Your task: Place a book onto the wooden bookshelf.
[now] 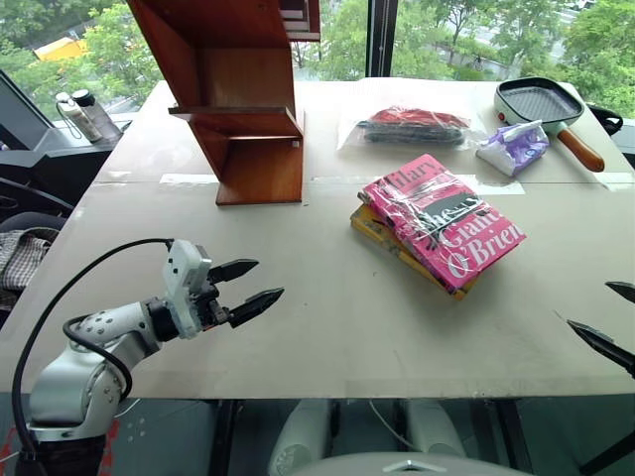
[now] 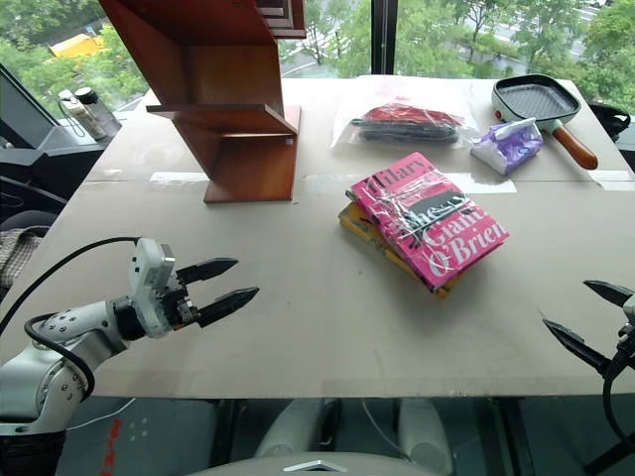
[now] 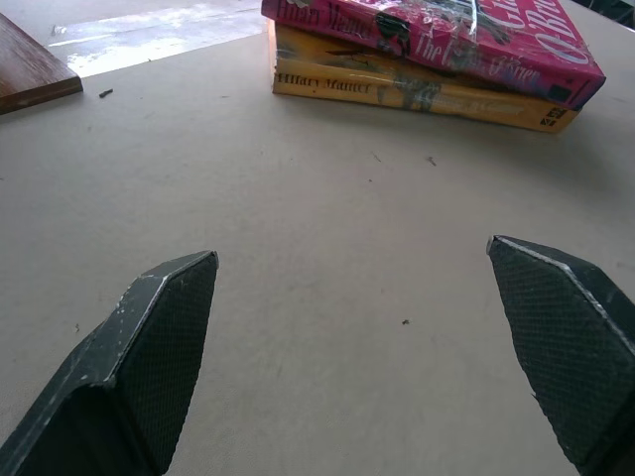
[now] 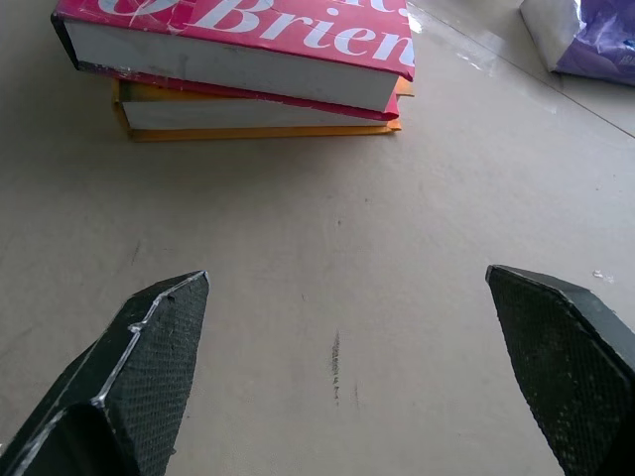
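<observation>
A test room high above treetops: a plain table [image 1: 298, 327] set against floor-to-ceiling windows [image 1: 437, 35], strewn with household props.

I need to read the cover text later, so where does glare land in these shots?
Left eye view: white glare streaks cross the middle of the pink book, breaking up the lettering. Left wrist view: the same sheen sits on its wrapped cover, and a bright patch washes out the table beside the wooden bookshelf. Right wrist view: the lettering reads clean.
</observation>
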`<action>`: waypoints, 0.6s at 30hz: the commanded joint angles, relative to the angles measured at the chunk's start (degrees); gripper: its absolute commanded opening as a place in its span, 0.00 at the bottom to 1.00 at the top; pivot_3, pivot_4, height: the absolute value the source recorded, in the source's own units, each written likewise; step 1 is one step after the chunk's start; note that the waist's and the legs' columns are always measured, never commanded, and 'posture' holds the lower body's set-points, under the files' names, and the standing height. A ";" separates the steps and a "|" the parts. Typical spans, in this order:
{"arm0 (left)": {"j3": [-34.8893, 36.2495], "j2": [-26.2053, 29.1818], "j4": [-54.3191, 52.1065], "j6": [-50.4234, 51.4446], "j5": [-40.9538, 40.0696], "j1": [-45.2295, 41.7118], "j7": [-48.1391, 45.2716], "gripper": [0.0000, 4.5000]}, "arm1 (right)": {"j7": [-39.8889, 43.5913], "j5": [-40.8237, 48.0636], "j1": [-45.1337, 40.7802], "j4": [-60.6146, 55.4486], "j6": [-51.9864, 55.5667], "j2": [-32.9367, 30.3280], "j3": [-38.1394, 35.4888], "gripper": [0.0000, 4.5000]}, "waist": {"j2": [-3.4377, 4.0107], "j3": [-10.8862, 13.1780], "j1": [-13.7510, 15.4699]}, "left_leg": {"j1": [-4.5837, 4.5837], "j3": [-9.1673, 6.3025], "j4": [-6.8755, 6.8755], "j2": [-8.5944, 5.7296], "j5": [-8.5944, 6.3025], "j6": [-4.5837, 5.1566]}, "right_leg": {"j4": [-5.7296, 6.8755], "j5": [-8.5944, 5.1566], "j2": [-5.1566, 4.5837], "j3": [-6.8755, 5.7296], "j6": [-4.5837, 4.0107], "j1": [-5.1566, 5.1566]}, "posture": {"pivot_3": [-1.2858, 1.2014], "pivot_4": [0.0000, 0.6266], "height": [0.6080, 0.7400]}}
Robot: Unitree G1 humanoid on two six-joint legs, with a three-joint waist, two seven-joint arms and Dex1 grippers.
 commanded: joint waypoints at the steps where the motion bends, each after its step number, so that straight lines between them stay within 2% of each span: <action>1: -0.16 -0.17 -1.58 0.09 -1.90 -4.43 0.38 1.00 | -4.31 3.38 -6.01 -3.94 5.07 -2.77 0.76 0.99 | 0.00 0.00 0.02 | 0.00 0.00 0.00 0.00 0.00 0.00 | 0.00 0.00 0.00 0.00 0.00 0.00 | 0.52 0.24 1.00; 4: -1.96 -0.86 -3.61 0.83 -4.08 -11.24 0.36 1.00 | -14.15 8.22 -20.80 -9.89 20.97 -9.02 7.45 0.99 | 0.30 0.28 -0.72 | -0.01 0.17 0.29 0.05 0.02 -0.01 | 0.05 0.23 -0.01 0.03 -0.18 -0.03 | 0.52 0.24 1.00; 8: -3.51 -0.54 -5.87 0.54 -4.33 -13.05 -0.82 1.00 | -18.86 9.41 -32.82 -8.64 29.44 -11.52 15.04 0.99 | -0.03 -0.08 -0.46 | 0.01 0.15 0.29 0.18 0.04 -0.01 | 0.01 0.48 0.07 -0.20 0.09 0.00 | 0.52 0.24 1.00; 9: -3.66 -0.39 -6.52 0.24 -4.55 -13.06 -1.31 1.00 | -20.01 8.93 -36.00 -7.60 31.45 -11.97 17.61 0.93 | -0.08 -0.04 -0.41 | -0.02 0.10 0.25 0.18 0.04 -0.02 | 0.00 0.47 0.08 -0.26 0.07 -0.01 | 0.52 0.24 1.00; 11: -3.92 -0.10 -7.79 -0.86 -4.90 -12.68 -2.94 1.00 | -21.80 5.38 -42.56 -4.07 33.45 -12.73 23.97 0.80 | -0.06 -0.02 -0.38 | -0.37 0.11 0.24 0.15 0.17 -0.24 | -0.02 0.47 0.05 -0.25 0.07 -0.30 | 0.52 0.24 1.00; 13: -4.10 0.31 -8.85 -1.56 -5.29 -12.14 -4.61 1.00 | -22.99 1.71 -49.00 0.08 35.31 -12.88 30.43 0.62 | -0.05 -0.01 -0.46 | -0.37 0.20 0.21 0.13 0.18 -0.26 | -0.06 0.47 0.00 -0.18 0.08 -0.33 | 0.52 0.24 1.00; 18: -3.96 0.98 -10.73 -2.16 -5.56 -10.97 -6.08 1.00 | -22.83 -11.95 -62.25 12.45 32.22 -12.10 47.09 0.07 | -0.04 0.00 -0.59 | -0.30 0.25 0.09 0.13 0.17 -0.25 | -0.11 0.47 0.00 -0.17 0.07 -0.32 | 0.52 0.24 1.00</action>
